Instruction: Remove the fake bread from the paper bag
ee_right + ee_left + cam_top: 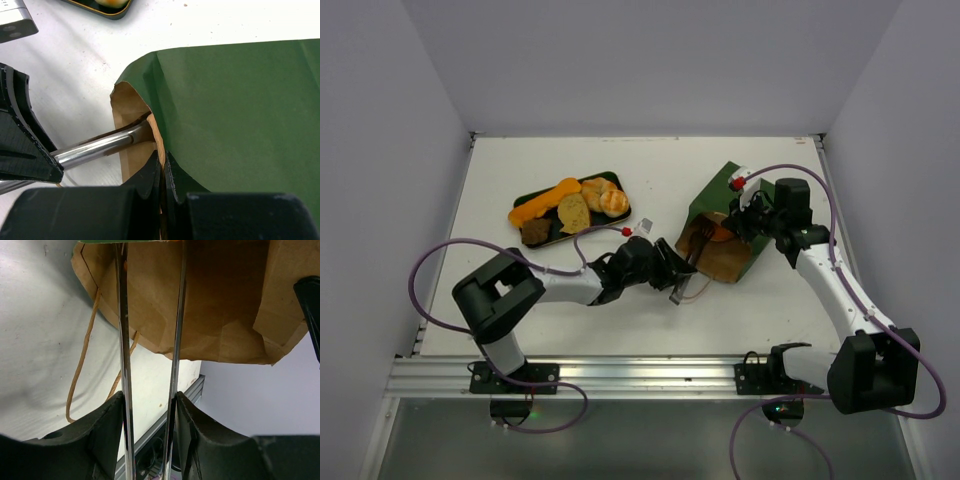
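Note:
The paper bag lies on its side, dark green outside, brown inside, mouth toward the left arm. My left gripper is shut on metal tongs whose tips reach into the bag's mouth, where something orange-red shows. In the left wrist view the tongs' two arms run between my fingers into the brown bag. My right gripper is shut on the bag's rim. An orange loaf, tan slice, rolls and dark chunk lie outside the bag.
The bread pieces rest on a dark green flat tray at centre left. The bag's twine handle trails on the white table. The table's metal front rail runs near the arms' bases. White walls enclose three sides.

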{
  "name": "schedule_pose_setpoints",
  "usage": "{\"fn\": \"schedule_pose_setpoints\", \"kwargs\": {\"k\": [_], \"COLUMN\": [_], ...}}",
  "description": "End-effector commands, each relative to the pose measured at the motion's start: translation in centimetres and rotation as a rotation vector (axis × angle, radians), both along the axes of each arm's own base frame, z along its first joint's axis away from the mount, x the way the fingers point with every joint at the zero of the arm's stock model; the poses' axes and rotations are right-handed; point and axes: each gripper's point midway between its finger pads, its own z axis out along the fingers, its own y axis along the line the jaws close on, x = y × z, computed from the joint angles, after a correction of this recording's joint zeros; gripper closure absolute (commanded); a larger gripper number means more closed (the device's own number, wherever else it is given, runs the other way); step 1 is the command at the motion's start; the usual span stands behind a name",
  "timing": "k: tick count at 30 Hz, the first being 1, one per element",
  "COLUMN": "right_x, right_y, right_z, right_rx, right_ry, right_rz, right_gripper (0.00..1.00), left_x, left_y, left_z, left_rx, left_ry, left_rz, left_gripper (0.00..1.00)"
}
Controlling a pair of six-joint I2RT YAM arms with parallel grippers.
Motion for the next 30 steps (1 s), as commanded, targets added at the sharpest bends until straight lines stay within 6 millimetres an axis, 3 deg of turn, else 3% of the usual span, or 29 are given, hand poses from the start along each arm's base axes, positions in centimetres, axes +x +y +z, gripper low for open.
{"fn": "schedule_pose_setpoints", "kwargs": {"k": [1, 10, 14, 17, 23, 30], "right_x": [0.4, 0.3, 0.3, 0.3, 0.2, 0.3], "right_y": [0.2, 0.2, 0.2, 0.2, 0.1, -0.1], "right_z": [1.6, 1.7, 1.6, 1.7, 2.0, 2.3], "right_rx": [0.021, 0.023, 0.022, 0.023, 0.022, 0.02], "right_ry": [-0.06, -0.062, -0.063, -0.066, -0.073, -0.084], "right_rz": [0.005, 0.005, 0.004, 0.004, 0.0, -0.01], "right_gripper": [1.0, 1.0, 1.0, 1.0, 1.0, 1.0], "left_x": [0.8, 1.9, 2.0, 2.0, 1.3, -0.2], "left_y": [-1.7, -2.9, -3.2, -3.1, -2.4, -0.3], "left_z": [2.6, 2.7, 2.9, 3.1, 4.3, 6.5], "left_rx": [-0.08, -0.083, -0.096, -0.1, -0.123, -0.106], "left_ry": [-0.05, -0.045, -0.043, -0.048, -0.076, -0.137], "left_rz": [-0.02, -0.019, -0.026, -0.028, -0.047, -0.065], "left_gripper": [0.53, 0.56, 0.65, 0.8, 0.99, 1.0]}}
